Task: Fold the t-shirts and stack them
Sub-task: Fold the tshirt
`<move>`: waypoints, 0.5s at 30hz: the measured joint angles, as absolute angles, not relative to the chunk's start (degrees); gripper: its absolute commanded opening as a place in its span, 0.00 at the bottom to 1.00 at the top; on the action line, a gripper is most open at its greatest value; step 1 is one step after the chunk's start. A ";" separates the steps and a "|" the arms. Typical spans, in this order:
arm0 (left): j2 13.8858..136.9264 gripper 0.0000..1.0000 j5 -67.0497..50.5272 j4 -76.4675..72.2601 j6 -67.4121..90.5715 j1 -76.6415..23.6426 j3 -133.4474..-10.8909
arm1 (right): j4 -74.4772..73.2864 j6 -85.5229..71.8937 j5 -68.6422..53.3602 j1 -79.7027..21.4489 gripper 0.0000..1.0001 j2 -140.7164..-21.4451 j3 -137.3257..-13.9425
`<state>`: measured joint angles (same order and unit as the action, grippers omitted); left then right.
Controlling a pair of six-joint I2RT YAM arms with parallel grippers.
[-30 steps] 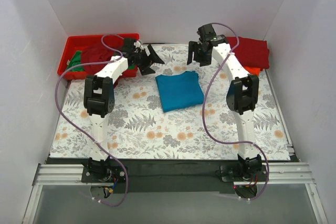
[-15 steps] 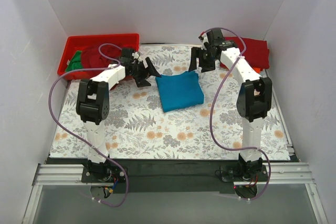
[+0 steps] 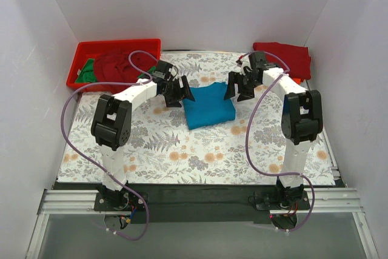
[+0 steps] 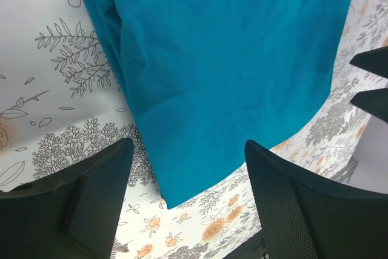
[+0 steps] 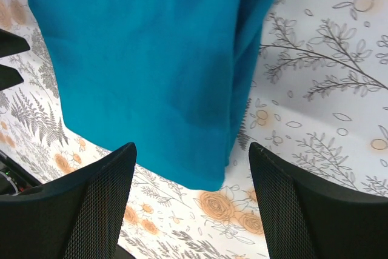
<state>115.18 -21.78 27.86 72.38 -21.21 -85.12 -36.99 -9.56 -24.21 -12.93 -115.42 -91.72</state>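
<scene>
- Floral table cover: spans the whole work surface. The strip at 6 o'clock, nearest the arm bases, is bare.
- Blue t-shirt: folded into a rough rectangle and lying flat just past the table's centre, towards 12 o'clock.
- Left gripper: over the shirt's 10 o'clock corner. Its fingers are spread wide with nothing held, and the left wrist view shows the blue edge between them.
- Right gripper: over the shirt's 2 o'clock corner. Its fingers are likewise spread wide and empty.
- Red bin: at the table's 10 o'clock corner, holding a dark red garment and a green garment.
- Folded red shirt: at the table's 2 o'clock corner, lying on an orange item.
</scene>
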 measured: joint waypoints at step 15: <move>119.15 0.50 -16.69 31.88 70.78 -22.37 -86.19 | -32.56 -7.38 -29.10 -10.63 0.80 -116.64 -88.71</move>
